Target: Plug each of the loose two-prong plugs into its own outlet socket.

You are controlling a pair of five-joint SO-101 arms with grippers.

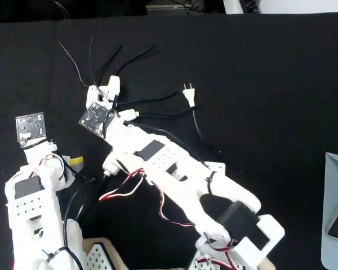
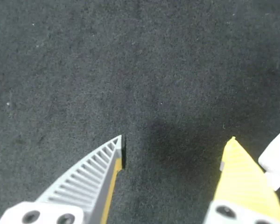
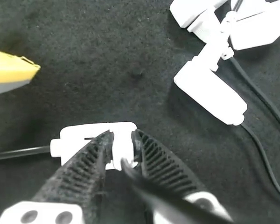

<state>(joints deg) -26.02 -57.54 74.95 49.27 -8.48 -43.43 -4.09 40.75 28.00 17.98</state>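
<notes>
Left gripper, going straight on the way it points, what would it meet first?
Probably the bare black table cover: the open left gripper points down at it, nothing between; depth unclear.

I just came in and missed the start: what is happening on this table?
The right gripper has its fingers shut on a white cabled connector lying on the black cloth. The left gripper hangs open above bare cloth, holding nothing. One two-prong plug lies loose, not plugged in.
</notes>
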